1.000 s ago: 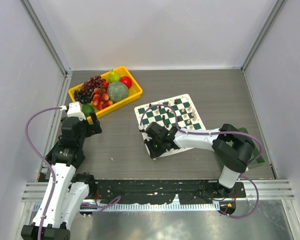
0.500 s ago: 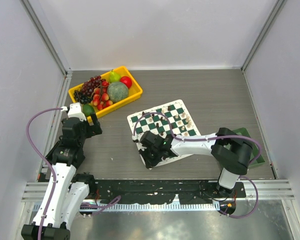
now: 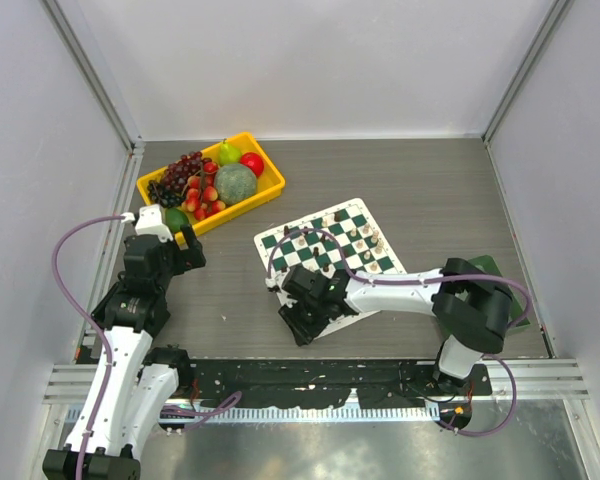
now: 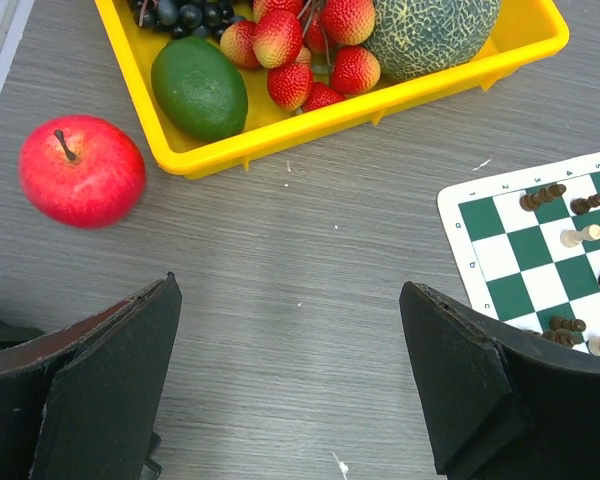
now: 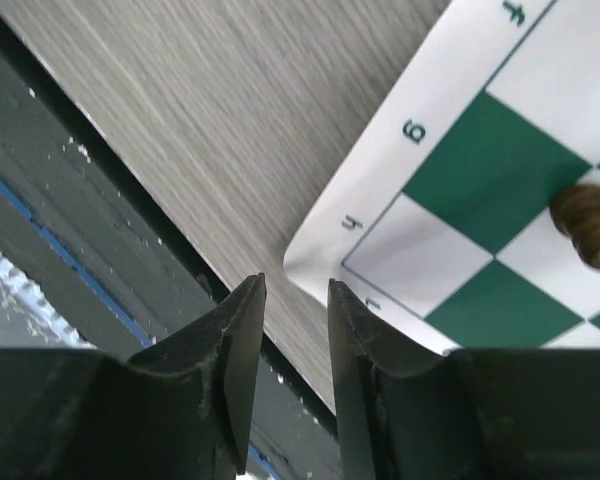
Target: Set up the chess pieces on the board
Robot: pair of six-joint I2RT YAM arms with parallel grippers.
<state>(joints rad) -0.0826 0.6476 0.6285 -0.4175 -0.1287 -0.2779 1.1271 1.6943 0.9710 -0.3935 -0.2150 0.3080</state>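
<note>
Top external view gives me the worktop (image 3: 420,180), with the board (image 3: 292,248) lying skewed near its middle, its near corner hidden under the right gripper (image 3: 298,322). That arm also covers most of a green tray (image 3: 520,318) at the right edge. A yellow fruit tray (image 3: 270,190) sits toward the far left corner. I see the right jaws parted by a narrow slot with nothing in it; the left gripper (image 4: 290,290) gapes wide, empty. The chess pieces (image 3: 355,235) are too small to sort. A red apple (image 4: 82,170) lies just beside the fruit tray.

You have a matt, grey wood-grain bench (image 4: 310,300), a thin, smooth, paper-like board (image 5: 500,150), and a glossy yellow plastic tray (image 4: 310,120).
</note>
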